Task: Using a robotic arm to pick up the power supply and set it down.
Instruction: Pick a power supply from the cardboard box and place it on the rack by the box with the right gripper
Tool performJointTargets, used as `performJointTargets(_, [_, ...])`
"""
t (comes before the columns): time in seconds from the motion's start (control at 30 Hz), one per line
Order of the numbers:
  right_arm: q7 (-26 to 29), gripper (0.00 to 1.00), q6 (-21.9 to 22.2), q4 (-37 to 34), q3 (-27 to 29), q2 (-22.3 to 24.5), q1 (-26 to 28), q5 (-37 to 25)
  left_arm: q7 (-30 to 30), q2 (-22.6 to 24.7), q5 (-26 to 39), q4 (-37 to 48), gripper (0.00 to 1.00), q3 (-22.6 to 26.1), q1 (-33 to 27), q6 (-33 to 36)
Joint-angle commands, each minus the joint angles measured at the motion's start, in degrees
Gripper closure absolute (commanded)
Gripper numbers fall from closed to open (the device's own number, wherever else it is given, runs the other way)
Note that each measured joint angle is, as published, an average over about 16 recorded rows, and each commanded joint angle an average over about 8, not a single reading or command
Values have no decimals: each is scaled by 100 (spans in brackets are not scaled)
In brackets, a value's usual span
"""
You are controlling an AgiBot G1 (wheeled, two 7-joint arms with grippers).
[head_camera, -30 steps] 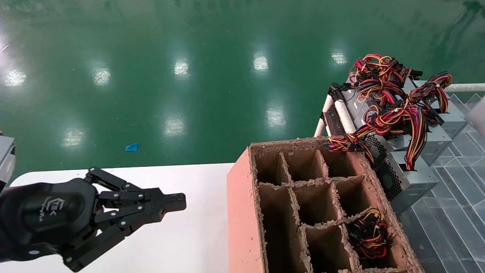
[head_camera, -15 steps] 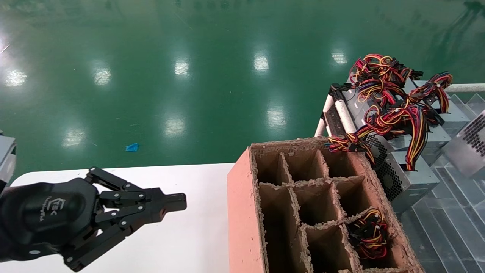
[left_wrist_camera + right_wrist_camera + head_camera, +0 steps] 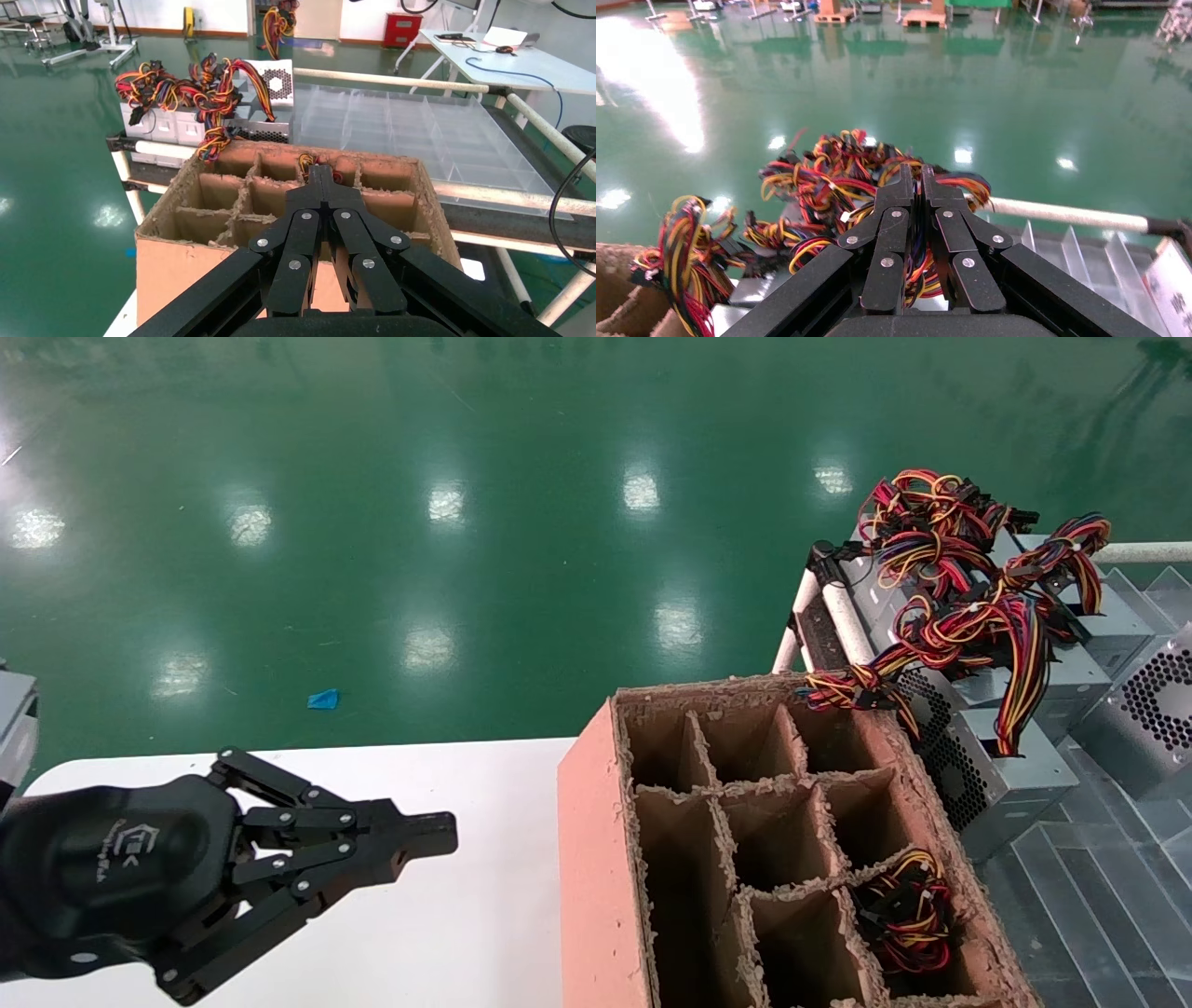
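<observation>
Green floor surrounds the white table [image 3: 447, 933], where the left gripper [image 3: 438, 833] hovers, fingers together. Right gripper [image 3: 918, 184] (fingers also together) hangs above the wired power supplies [image 3: 1010, 775] beside the box [image 3: 596, 877].

The floor [image 3: 466, 523] is glossy green, mirroring lamps. The box [image 3: 596, 868] beyond the left gripper [image 3: 438, 831] fingertips is rough, frayed cardboard. The power supply [image 3: 1141, 724] is matt grey sheet metal, perforated. The table [image 3: 466, 915] looks smooth white. The tray [image 3: 1117, 896] looks clear plastic.
</observation>
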Motion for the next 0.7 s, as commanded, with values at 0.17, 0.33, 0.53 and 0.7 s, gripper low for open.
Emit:
performJointTargets(0.17, [-119, 100, -29, -323, -89, -39, 211, -147, 0, 0, 0, 0, 100, 0, 0, 0])
performJointTargets(0.33, [-229, 100, -84, -557, -152, -132, 376, -238, 0, 0, 0, 0, 100, 0, 0, 0])
performJointTargets(0.53, [-364, 100, -147, -791, -232, -265, 573, -351, 0, 0, 0, 0, 100, 0, 0, 0])
performJointTargets(0.7, [-448, 100, -251, -888, -315, -373, 753, -463, 0, 0, 0, 0, 100, 0, 0, 0])
